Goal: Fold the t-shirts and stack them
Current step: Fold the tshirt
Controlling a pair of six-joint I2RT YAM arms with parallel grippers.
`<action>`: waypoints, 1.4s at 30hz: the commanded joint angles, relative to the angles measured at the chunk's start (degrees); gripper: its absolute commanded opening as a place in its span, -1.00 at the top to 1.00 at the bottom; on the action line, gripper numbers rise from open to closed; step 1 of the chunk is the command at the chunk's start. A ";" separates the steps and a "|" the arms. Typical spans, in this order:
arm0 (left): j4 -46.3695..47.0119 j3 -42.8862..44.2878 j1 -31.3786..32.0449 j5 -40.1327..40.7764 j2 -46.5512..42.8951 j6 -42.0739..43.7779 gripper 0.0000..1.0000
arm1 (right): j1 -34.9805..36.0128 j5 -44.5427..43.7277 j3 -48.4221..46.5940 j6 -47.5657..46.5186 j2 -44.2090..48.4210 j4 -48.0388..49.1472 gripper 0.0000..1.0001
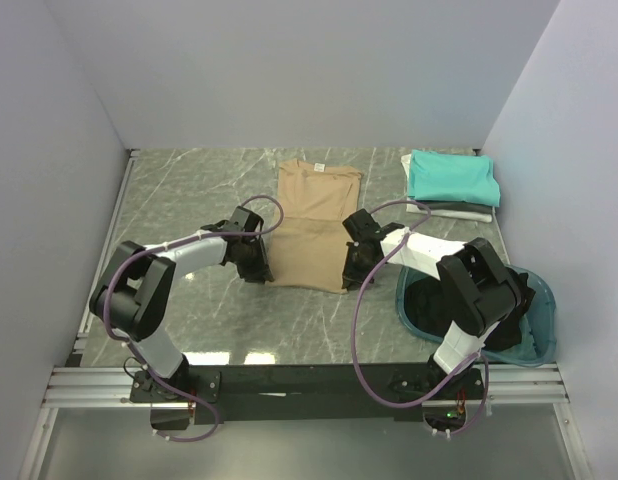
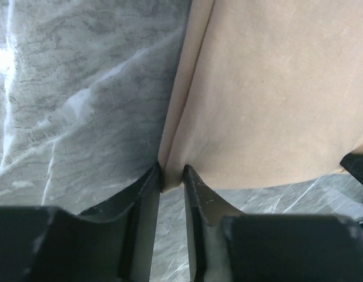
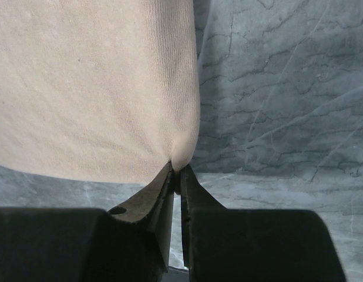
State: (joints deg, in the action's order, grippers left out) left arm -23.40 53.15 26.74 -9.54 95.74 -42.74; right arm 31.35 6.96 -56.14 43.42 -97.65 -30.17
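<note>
A tan t-shirt (image 1: 314,225) lies flat in the middle of the marble table, neck end far. My left gripper (image 1: 257,268) is closing on its near left corner (image 2: 172,176). My right gripper (image 1: 353,272) is shut on its near right corner (image 3: 180,161). Both corners are between the fingertips, just above the table. A folded teal t-shirt (image 1: 452,176) tops a stack at the far right, over grey and white ones (image 1: 459,210). A black t-shirt (image 1: 439,300) lies in the basin.
A round teal plastic basin (image 1: 544,320) stands at the near right, beside the right arm. Grey walls close in the table on the left, back and right. Purple cables loop from both arms over the table.
</note>
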 commanded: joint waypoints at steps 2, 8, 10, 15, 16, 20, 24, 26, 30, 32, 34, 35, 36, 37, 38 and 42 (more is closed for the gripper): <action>0.19 -0.58 0.50 1.72 1.55 0.11 0.47 | 0.81 -0.63 1.82 0.26 0.26 -1.20 0.80; 2.04 -1.99 0.77 0.93 1.81 0.55 0.87 | 0.82 0.16 1.56 0.09 0.00 -1.20 0.97; 2.56 -2.25 0.94 0.93 1.90 0.81 0.99 | 0.82 0.16 1.30 -0.18 -0.18 -1.64 0.98; 3.27 -2.70 1.12 1.36 0.33 1.69 0.99 | 0.82 -0.02 1.29 -0.79 0.79 -2.43 1.00; 2.57 -2.43 1.12 1.54 -0.03 2.13 0.99 | 0.90 0.07 1.38 -0.88 1.14 -2.61 1.00; 1.08 -2.34 1.03 2.77 -3.01 3.19 0.99 | 0.82 -0.02 1.82 -1.32 3.42 -3.49 1.00; 0.11 -3.75 1.12 4.18 -6.26 4.07 0.99 | 0.90 -0.98 3.48 -1.67 5.62 -4.37 1.00; 0.11 -4.89 1.03 3.92 -6.80 4.33 0.99 | 0.81 -0.99 4.37 -1.50 5.89 -4.02 1.00; 1.16 -6.47 1.21 1.37 -7.85 4.60 0.99 | 1.08 0.16 5.51 -0.97 5.80 -2.96 1.00; 1.25 -6.48 1.73 0.32 -8.38 4.51 0.99 | 1.34 0.33 4.64 -1.14 5.63 -3.31 1.00; -0.15 -5.60 2.35 0.14 -9.26 4.86 0.99 | 2.13 0.25 3.67 -1.49 5.54 -4.80 1.00; -0.68 -5.25 2.70 0.22 -9.61 4.95 0.99 | 2.48 0.07 3.15 -1.67 5.71 -5.24 1.00; -1.29 -5.07 2.88 0.22 -10.48 5.30 0.99 | 3.01 0.07 2.97 -1.67 5.97 -6.20 1.00; -2.69 -4.89 2.96 0.14 -10.93 5.39 0.99 | 3.27 0.16 2.88 -1.76 6.32 -6.39 1.00; -3.49 -4.89 2.97 0.05 -11.45 5.47 0.99 | 3.54 0.33 3.14 -1.58 7.11 -6.74 1.00; -7.44 -5.85 3.05 -1.88 -16.36 5.22 0.99 | 5.12 0.16 3.93 -0.97 10.89 -9.63 1.00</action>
State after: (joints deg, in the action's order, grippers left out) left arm -26.59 47.16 29.71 -9.80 83.77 -38.59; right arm 35.24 8.21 -52.16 42.70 -91.74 -34.81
